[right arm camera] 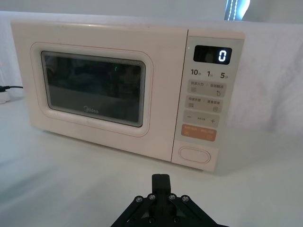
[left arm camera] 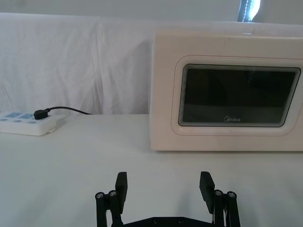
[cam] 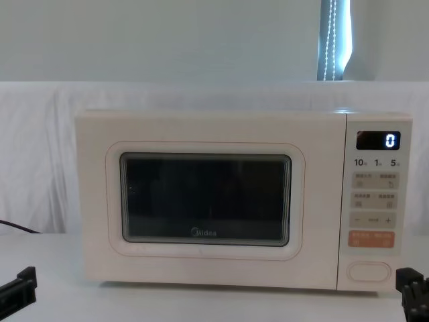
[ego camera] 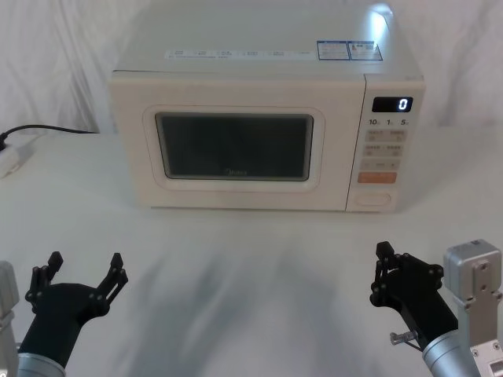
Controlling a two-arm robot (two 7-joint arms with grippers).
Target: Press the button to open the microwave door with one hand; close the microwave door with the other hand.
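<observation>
The microwave door [ego camera: 234,157], marked "Midea", sits flush and closed on the bench [ego camera: 251,259]. The display [ego camera: 392,104] reads "0" above "10", "1", "5". The button [right arm camera: 195,154] lies lowest. Left hand [ego camera: 85,269] spread; right hand [right arm camera: 161,182] pinched together.

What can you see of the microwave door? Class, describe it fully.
The microwave door is a large cream-white panel, smooth like plastic, taking up most of the oven's front, left of the control panel. A raised rounded frame borders its dark glass window, with a grey "Midea" logo under the glass. It stands upright and shut, flush with the front. Nothing touches it: the left gripper and right gripper hover low above the table, apart from it.
</observation>
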